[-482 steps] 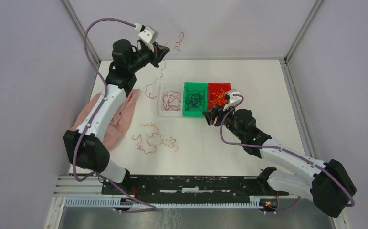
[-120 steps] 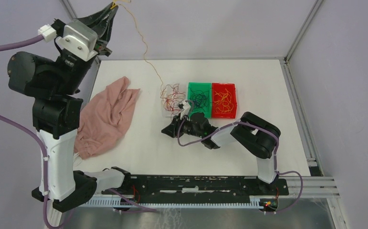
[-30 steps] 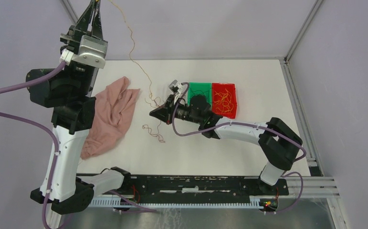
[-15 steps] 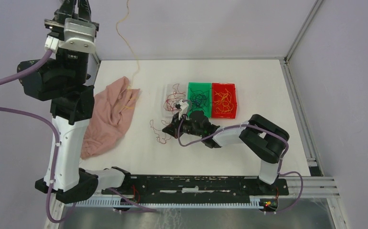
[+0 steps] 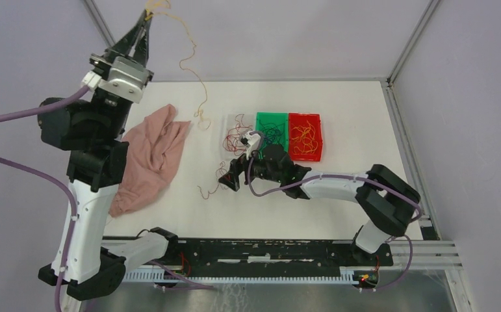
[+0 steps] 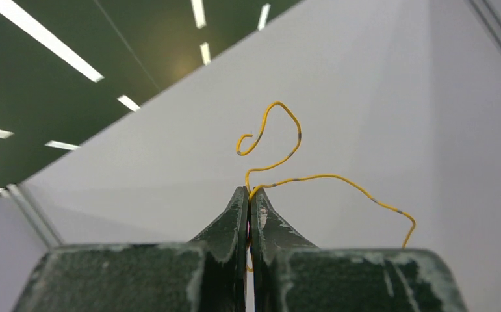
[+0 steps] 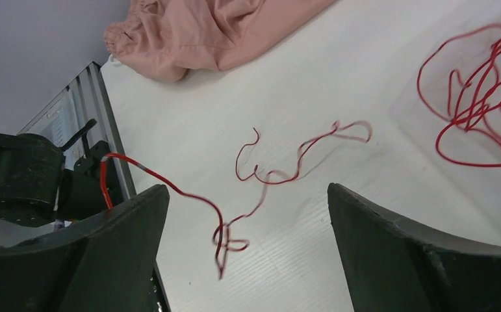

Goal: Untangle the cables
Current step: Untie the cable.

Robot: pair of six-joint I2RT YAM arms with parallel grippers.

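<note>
My left gripper (image 5: 145, 21) is raised high at the back left and is shut on an orange-yellow cable (image 5: 192, 68). That cable dangles down to the table beside the cloth. In the left wrist view the jaws (image 6: 249, 195) are pressed together on the yellow cable (image 6: 325, 175). My right gripper (image 5: 229, 177) hangs low over the table middle, open with nothing between its fingers. A loose red cable (image 5: 210, 188) is falling just left of it. In the right wrist view this red cable (image 7: 299, 156) sits blurred between and beyond the open fingers (image 7: 247, 195).
A pink cloth (image 5: 150, 159) lies at the left. Three trays stand side by side: a clear one (image 5: 224, 144) with red cables (image 7: 475, 97), a green one (image 5: 259, 118) with dark cables, and a red one (image 5: 320, 148) with yellow cables. A black rail (image 5: 267, 250) runs along the near edge.
My right gripper has opened and the red cable it held is now falling to the table. The left gripper swung right, carrying the yellow cable's tail off the cloth.
</note>
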